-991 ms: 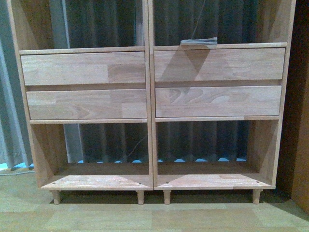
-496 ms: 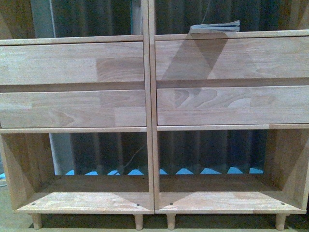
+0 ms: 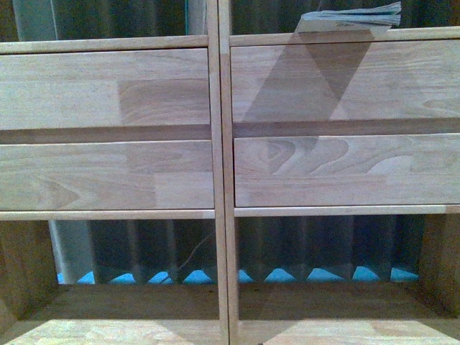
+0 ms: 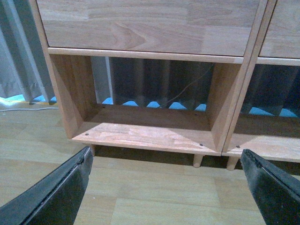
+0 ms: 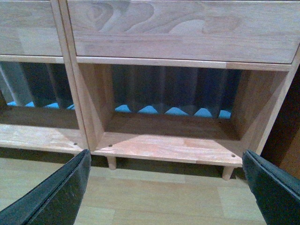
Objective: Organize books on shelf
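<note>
The light-wood shelf (image 3: 219,172) fills the front view, with four plain drawer fronts and open-backed compartments. A thin stack of pale books (image 3: 352,18) lies flat on the ledge above the upper right drawer. My left gripper (image 4: 166,161) is open and empty, low over the floor before the lower left compartment (image 4: 145,131). My right gripper (image 5: 166,161) is open and empty, low before the lower right compartment (image 5: 173,140). Neither arm shows in the front view.
Grey curtain with a blue strip at its foot (image 3: 287,275) shows through the open backs. Short peg legs (image 4: 198,161) hold the shelf above the pale wood floor (image 4: 154,197). A dark panel (image 5: 286,140) stands beside the shelf's right side.
The front view has closed in on the shelf: the drawers look larger, the legs and floor have left the picture, and the books sit nearer the top right corner.
</note>
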Controlling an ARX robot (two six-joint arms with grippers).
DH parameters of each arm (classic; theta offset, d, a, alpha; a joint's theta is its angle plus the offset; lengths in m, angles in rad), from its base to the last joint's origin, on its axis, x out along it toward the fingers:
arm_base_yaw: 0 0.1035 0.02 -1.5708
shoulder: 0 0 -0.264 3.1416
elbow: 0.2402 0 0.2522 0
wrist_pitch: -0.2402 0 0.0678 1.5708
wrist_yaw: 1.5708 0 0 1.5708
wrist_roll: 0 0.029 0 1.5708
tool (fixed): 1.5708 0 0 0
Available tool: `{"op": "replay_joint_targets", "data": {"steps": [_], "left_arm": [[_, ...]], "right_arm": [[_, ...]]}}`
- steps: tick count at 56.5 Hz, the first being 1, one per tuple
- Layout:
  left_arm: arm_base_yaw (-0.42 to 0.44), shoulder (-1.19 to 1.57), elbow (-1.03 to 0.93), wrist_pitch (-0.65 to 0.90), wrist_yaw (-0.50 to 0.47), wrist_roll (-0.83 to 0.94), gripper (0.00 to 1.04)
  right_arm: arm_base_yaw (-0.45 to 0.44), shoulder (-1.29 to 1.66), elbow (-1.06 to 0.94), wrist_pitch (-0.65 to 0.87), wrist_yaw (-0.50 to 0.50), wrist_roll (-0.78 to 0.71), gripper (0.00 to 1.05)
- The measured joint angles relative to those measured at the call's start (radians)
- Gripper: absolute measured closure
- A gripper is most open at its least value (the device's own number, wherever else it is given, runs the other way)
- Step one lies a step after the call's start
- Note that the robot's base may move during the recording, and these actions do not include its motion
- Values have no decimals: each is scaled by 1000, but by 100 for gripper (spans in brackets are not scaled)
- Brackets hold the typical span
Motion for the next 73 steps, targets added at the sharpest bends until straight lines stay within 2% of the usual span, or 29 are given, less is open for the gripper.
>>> {"op": "replay_joint_targets", "data": {"steps": [56, 57, 58, 60, 64, 67, 73], "left_arm": [[0, 0, 0, 0, 0, 0, 7], [0, 0, 0, 0, 0, 0, 7], [0, 0, 0, 0, 0, 0, 7], [0, 0, 0, 0, 0, 0, 7], [0, 0, 0, 0, 0, 0, 7], [0, 0, 0, 0, -1, 0, 7], [0, 0, 0, 0, 0, 0, 7]], "right_arm": [[0, 0, 0, 0, 0, 3, 7], [-5, 3, 0, 0, -19, 12, 7], [-26, 17, 4, -2, -93, 34, 7], [-138, 108, 23, 34, -373, 136, 7], [-270, 277, 63, 163, -631, 308, 7], [-315, 387, 101, 264, -713, 415, 7], [-318, 643, 214, 473, -689, 637, 7]]}}
